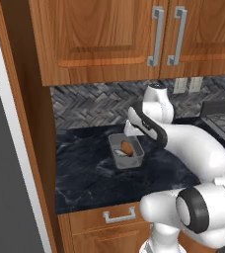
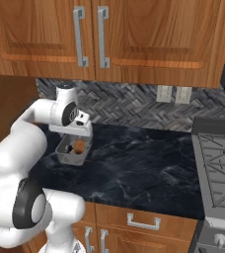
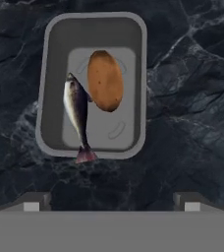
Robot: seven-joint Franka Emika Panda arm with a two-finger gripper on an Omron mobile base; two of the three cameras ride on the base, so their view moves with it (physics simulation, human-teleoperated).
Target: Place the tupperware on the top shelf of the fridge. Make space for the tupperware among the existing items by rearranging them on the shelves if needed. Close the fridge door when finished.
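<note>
The tupperware point(image 1: 130, 160) is a small grey lidless tub standing on the black marble counter point(image 1: 85, 173). In the hand view the tupperware point(image 3: 95, 30) holds an orange-brown potato point(image 3: 104, 80) and a small silvery fish point(image 3: 76, 110) whose tail overhangs the near rim. My gripper point(image 3: 112, 202) hovers high above the fish-tail end of the tub, open, with its fingertips point(image 3: 33, 203) spread wider than the tub and nothing between them. From the sides, the gripper point(image 1: 132, 130) point(image 2: 78, 137) points down over the fish-tail end of the tupperware point(image 2: 67, 157). The fridge's top shelf and door are out of view.
Wooden wall cabinets point(image 1: 109, 34) with bar handles hang above the counter. A stove point(image 2: 218, 168) stands to the right. Drawers point(image 1: 119, 216) sit below the counter edge. A tall dark-grey panel point(image 1: 6, 188) with a white edge fills the far left.
</note>
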